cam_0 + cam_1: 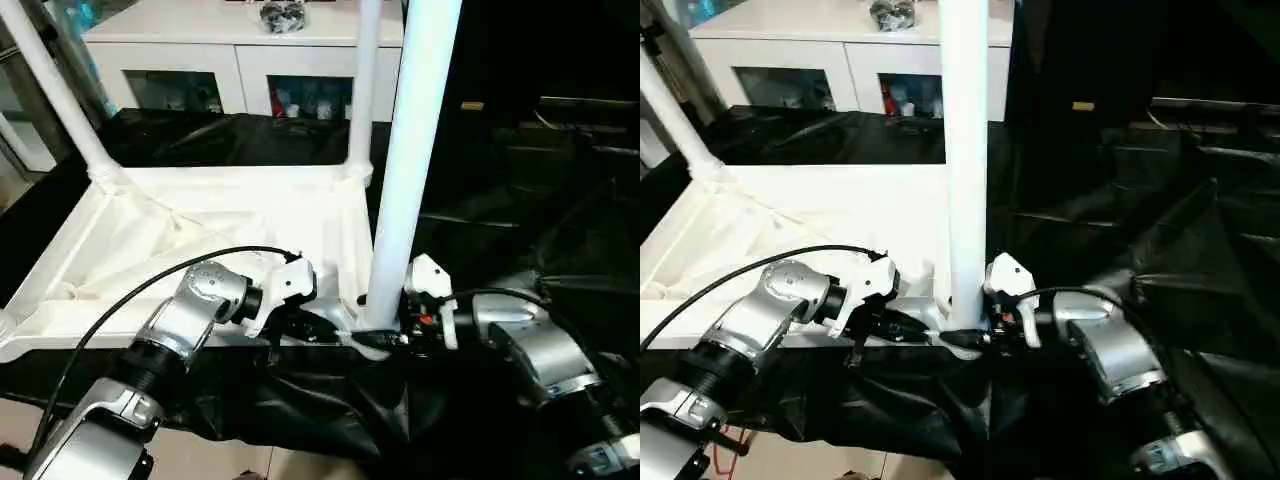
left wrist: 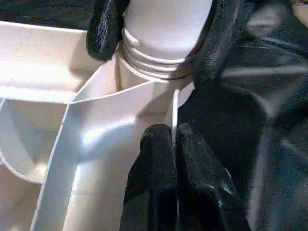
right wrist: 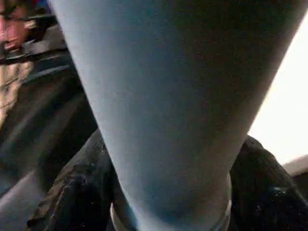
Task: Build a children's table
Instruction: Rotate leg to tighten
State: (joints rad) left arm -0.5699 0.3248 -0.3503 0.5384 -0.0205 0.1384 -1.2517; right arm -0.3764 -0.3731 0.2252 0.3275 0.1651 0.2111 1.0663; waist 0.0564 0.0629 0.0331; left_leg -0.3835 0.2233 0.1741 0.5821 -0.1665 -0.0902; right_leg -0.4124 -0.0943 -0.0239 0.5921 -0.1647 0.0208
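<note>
1. The white tabletop [image 1: 200,230] lies upside down on a counter [image 1: 520,250] draped in black sheeting, its ribbed underside facing up
2. Three white legs stand in corner sockets: the near leg [image 1: 410,150] rises upright from the corner closest to the robot, a far leg [image 1: 362,90] stands at the corner behind it, and a third leg [image 1: 55,90] leans from the far left corner
3. The left hand [image 2: 174,159] has its two black fingers pressed together, pinching the thin outer wall of the tabletop just beside the near socket
4. The right hand [image 2: 159,33] sits at the base of the near leg with a black finger on either side of it, fingers [image 2: 103,29] set a leg's width apart and hugging the threaded end at the socket
5. A white cabinet [image 1: 240,60] with glass doors stands behind the counter
</note>
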